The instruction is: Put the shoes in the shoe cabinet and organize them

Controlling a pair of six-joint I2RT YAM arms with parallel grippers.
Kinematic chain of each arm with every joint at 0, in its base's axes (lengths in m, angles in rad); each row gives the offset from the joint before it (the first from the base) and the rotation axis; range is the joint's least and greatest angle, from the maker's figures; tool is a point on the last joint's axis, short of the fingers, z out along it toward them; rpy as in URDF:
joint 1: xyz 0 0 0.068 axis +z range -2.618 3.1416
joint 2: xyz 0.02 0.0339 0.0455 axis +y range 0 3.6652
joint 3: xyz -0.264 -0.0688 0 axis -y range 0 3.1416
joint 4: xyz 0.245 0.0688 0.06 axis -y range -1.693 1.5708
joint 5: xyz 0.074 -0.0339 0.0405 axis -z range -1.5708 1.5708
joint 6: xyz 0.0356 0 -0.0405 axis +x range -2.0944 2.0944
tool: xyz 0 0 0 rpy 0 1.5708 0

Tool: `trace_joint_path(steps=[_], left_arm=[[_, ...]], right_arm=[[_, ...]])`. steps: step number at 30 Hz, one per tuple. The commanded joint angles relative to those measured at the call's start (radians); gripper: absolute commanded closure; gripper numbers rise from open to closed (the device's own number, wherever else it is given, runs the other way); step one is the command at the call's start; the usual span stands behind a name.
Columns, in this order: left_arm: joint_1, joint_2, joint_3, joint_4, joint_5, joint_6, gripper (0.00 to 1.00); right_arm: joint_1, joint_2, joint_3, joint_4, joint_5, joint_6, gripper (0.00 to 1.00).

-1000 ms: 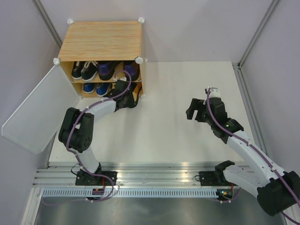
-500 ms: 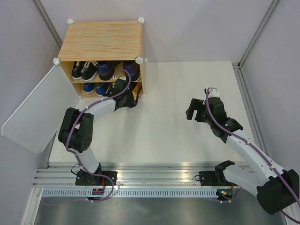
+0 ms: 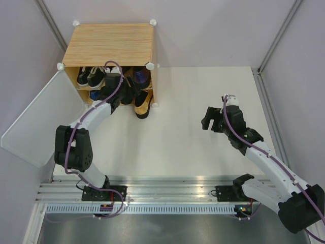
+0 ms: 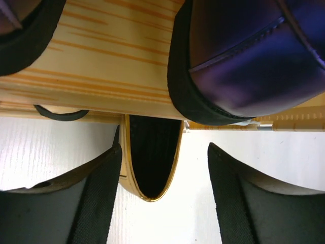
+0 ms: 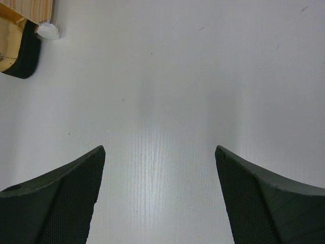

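Top external view shows you nearly done: black sneakers and purple heels sit on the upper shelf of the shoe cabinet, but 1 gold heel pokes past the lower front edge. Left gripper fingers stand apart, clamping nothing. Right gripper is spread over bare table, where you have room. Mind the open door.

L arm swung left, up cabinet front; jaws wider; gold heel now exposed.
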Motion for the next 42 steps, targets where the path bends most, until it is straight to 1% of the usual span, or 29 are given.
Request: trace_joint_path(steps=[1,4,12,15,19,22,26,32,37,42], left_arm=[[-0.001,-0.061,0.037,0.121,0.072,0.028,0.26],[-0.001,-0.042,0.008,0.121,0.067,0.047,0.22],[-0.027,-0.027,-0.061,0.123,0.034,0.088,0.20],[-0.054,-0.033,-0.111,0.135,0.015,0.094,0.25],[-0.094,-0.030,-0.183,0.135,-0.087,0.093,0.29],[-0.096,-0.031,-0.226,0.132,-0.158,0.057,0.32],[-0.096,-0.033,-0.247,0.134,-0.192,0.053,0.33],[-0.097,-0.067,-0.260,0.127,-0.203,0.028,0.34],[-0.097,-0.119,-0.274,0.146,-0.155,0.045,0.33],[-0.105,-0.157,-0.277,0.144,-0.144,0.050,0.32]], right_arm=[[-0.002,-0.020,0.008,0.038,-0.007,-0.009,0.08],[-0.002,-0.021,0.008,0.039,-0.010,-0.008,0.08],[-0.002,-0.021,0.007,0.038,-0.009,-0.011,0.08],[-0.002,-0.017,0.007,0.039,-0.010,-0.009,0.08],[-0.002,-0.015,0.007,0.041,-0.010,-0.008,0.08],[-0.002,-0.011,0.007,0.041,-0.015,-0.008,0.08],[-0.002,-0.003,0.007,0.042,-0.018,-0.008,0.08],[-0.002,0.005,0.007,0.042,-0.016,-0.008,0.09],[-0.002,0.014,0.007,0.044,-0.021,-0.008,0.09],[-0.002,0.012,0.007,0.042,-0.018,-0.009,0.09]])
